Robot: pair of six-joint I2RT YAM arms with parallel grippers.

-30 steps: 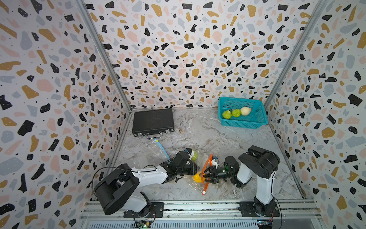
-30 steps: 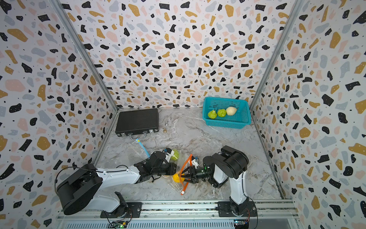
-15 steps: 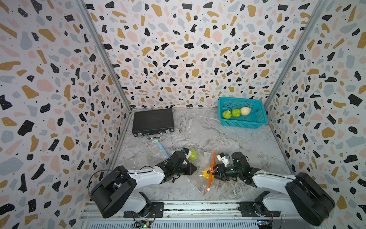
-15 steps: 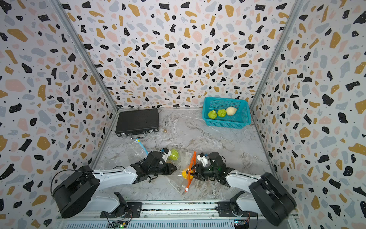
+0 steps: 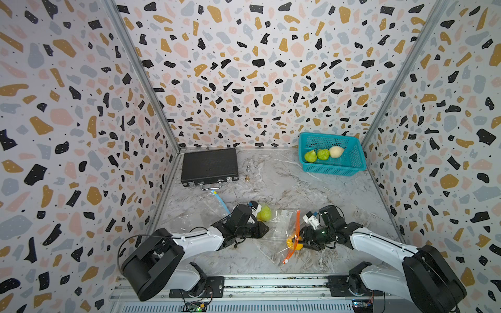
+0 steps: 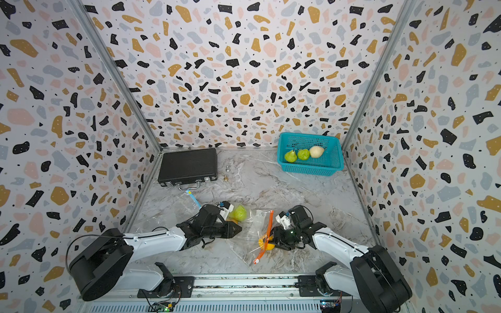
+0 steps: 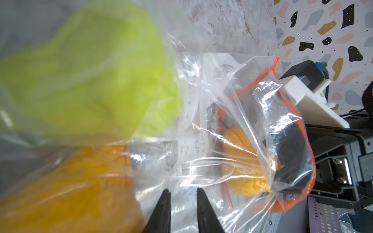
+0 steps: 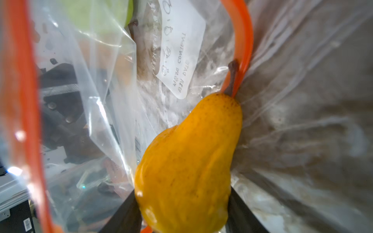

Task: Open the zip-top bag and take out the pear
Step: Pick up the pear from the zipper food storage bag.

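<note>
The clear zip-top bag point(image 5: 276, 223) with an orange zip point(image 8: 20, 100) lies near the table's front, its mouth open toward my right arm. The yellow-orange pear point(image 5: 292, 242) point(image 8: 187, 161) sits in that mouth, stem pointing inward. My right gripper point(image 5: 298, 243) point(image 8: 182, 191) reaches into the mouth and is shut on the pear's wide end, one finger on each side. My left gripper point(image 5: 267, 230) point(image 7: 183, 191) rests low over the bag's far end, jaws a little apart with clear film point(image 7: 262, 121) in front of them. The pear point(image 7: 242, 161) shows through the film.
A second clear bag with a blue zip point(image 5: 219, 202) lies by my left wrist; the far end of the orange-zip bag holds a green fruit point(image 5: 264, 212) and an orange one point(image 7: 70, 191). A teal basket point(image 5: 352, 166) with three fruits stands at the back right. A black case point(image 5: 208, 165) lies back left, two small metal pieces point(image 5: 247, 173) beside it.
My right arm has dropped from upright to low and stretched out. Its gripper and the pear have shifted right, toward the bag's mouth. My left gripper's jaws have parted slightly.
</note>
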